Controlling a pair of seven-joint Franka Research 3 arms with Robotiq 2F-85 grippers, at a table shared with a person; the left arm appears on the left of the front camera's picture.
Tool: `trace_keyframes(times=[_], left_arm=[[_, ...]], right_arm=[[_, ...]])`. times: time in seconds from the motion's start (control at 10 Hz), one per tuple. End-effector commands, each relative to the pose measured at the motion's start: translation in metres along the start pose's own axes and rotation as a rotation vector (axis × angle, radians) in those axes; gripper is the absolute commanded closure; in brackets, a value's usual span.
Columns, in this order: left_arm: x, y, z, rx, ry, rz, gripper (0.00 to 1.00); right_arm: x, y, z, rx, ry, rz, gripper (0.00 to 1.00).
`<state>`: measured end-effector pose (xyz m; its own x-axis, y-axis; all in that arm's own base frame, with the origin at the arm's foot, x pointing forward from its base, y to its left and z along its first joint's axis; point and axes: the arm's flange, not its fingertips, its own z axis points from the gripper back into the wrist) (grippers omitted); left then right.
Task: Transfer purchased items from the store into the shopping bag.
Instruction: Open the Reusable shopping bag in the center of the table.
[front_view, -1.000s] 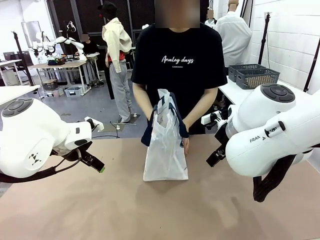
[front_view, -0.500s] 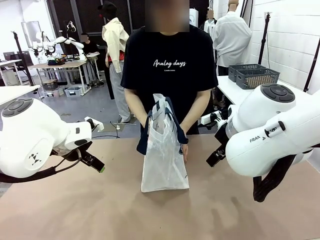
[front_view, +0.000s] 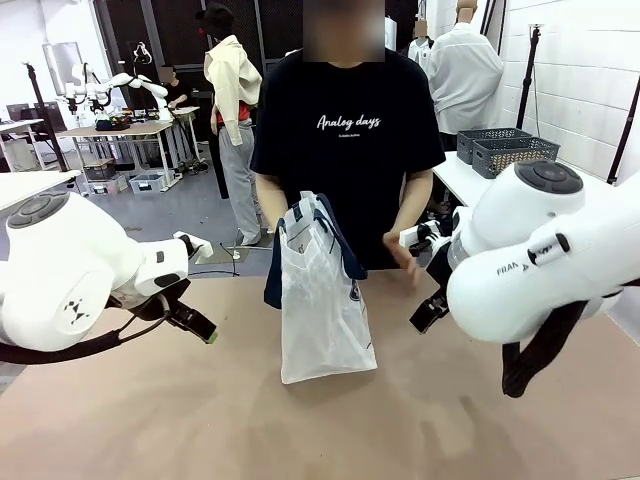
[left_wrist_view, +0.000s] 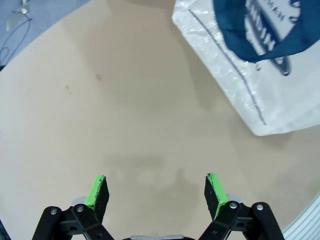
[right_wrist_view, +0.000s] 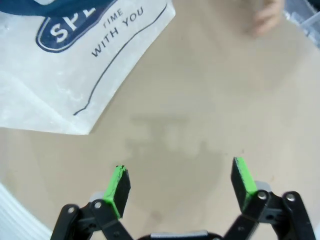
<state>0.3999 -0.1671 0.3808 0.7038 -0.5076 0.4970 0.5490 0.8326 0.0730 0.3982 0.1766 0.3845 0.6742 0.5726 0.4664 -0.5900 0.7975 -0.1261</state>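
Observation:
The shopping bag (front_view: 325, 310), translucent with navy straps and an oval logo, stands upright at the table's middle. A person behind it holds its top with one hand (front_view: 291, 226); the other hand (front_view: 405, 255) hangs free to the bag's right. My left gripper (front_view: 195, 322) hovers open left of the bag. In the left wrist view it (left_wrist_view: 156, 192) is empty above bare table, with the bag (left_wrist_view: 250, 85) at upper right. My right gripper (front_view: 425, 310) is open right of the bag. In its wrist view it (right_wrist_view: 181, 184) is empty, the bag (right_wrist_view: 75, 65) at upper left. The purchased items and the store are out of view.
The tan table (front_view: 200, 420) is bare around the bag on my side. Two dark mesh baskets (front_view: 505, 150) stand on a white side table at the back right. The person's blurred hand (right_wrist_view: 270, 17) shows at the right wrist view's top.
The person took one hand off the bag and drew it away to the right. The bag shifted slightly left. Both arms barely moved.

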Motion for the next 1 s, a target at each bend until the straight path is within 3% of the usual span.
trace_keyframes(times=[0.0,0.3,0.5,0.7,0.9], left_arm=[[0.013,0.009,0.023,-0.098,0.021,0.042,0.0],[0.049,0.017,0.065,-0.124,0.006,0.032,0.0],[0.085,0.018,0.096,-0.075,-0.027,0.049,0.0],[0.116,0.024,0.115,-0.12,-0.093,0.068,0.0],[0.15,0.019,0.125,-0.165,-0.097,0.078,0.0]], right_arm=[[0.026,-0.007,0.021,0.081,0.035,-0.021,0.0],[0.071,-0.002,0.061,0.102,0.036,0.012,0.0],[0.11,-0.003,0.097,0.079,0.084,0.021,0.0],[0.147,-0.005,0.12,0.065,0.102,0.021,0.0],[0.181,-0.009,0.138,0.073,0.111,-0.009,0.0]])
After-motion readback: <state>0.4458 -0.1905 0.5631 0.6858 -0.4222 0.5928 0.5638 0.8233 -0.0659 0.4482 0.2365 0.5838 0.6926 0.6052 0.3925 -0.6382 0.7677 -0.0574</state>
